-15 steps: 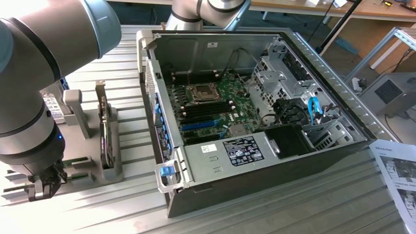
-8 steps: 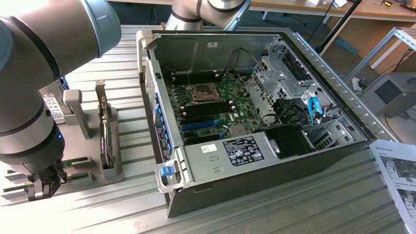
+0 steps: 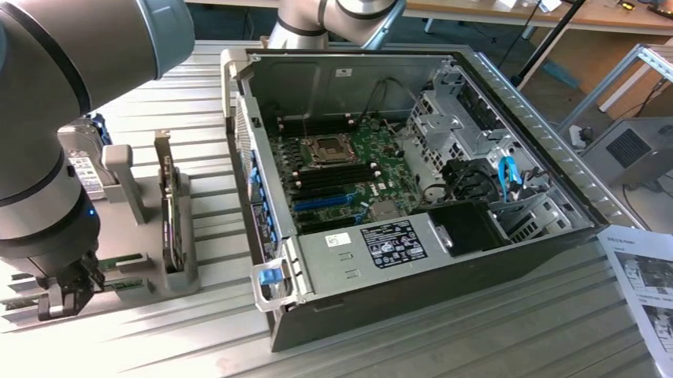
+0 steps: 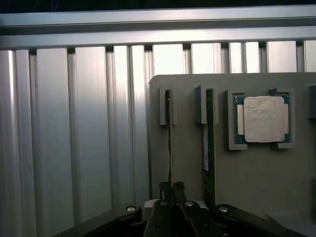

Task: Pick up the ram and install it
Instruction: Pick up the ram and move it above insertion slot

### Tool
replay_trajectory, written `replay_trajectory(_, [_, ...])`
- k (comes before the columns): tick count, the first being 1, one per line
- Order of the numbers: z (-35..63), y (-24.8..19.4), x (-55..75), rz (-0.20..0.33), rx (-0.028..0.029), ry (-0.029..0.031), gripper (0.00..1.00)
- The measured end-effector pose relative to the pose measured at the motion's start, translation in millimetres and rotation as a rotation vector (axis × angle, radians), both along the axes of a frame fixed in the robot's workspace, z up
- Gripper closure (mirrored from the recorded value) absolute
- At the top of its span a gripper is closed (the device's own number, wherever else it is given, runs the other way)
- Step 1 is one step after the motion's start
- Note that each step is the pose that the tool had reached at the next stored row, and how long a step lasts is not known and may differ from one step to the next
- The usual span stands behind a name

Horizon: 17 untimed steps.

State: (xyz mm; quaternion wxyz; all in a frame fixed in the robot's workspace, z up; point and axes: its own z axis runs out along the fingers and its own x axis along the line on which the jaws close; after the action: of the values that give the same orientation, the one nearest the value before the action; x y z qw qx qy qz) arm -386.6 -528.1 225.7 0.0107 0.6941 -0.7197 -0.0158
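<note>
The ram (image 4: 169, 143) stands on edge in a narrow slot of the grey holder plate (image 4: 187, 163), so it shows as 1 thin line. The gripper (image 4: 172, 186) is near the middle of it, its 2 dark fingers (image 4: 165, 187) drawn almost fully together, one on each side of the board. They appear to pinch the ram, though the contact itself is hard to make out in the dim wrist view. The ram sits in its slot, not lifted clear.

Just beside it, in the neighbouring slot, is a second green stick (image 4: 209, 148) with a white label. Past that stick, a square silver processor chip (image 4: 261, 118) lies flat in a recess of the same plate.

In the exterior view the gripper (image 3: 65, 303) hangs low over the slatted metal table (image 3: 421, 346), at the exterior view's left. The open computer case (image 3: 547, 134) lies well apart to the exterior view's right, its motherboard (image 3: 347, 177) exposed.
</note>
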Motion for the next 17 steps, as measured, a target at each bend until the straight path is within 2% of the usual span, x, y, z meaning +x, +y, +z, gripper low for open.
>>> replay_trajectory(8, [18.8, 0.1, 0.0, 0.0, 0.0, 0.0, 0.88])
replay_trajectory(17, [46.2, 0.1, 0.0, 0.0, 0.0, 0.0, 0.88])
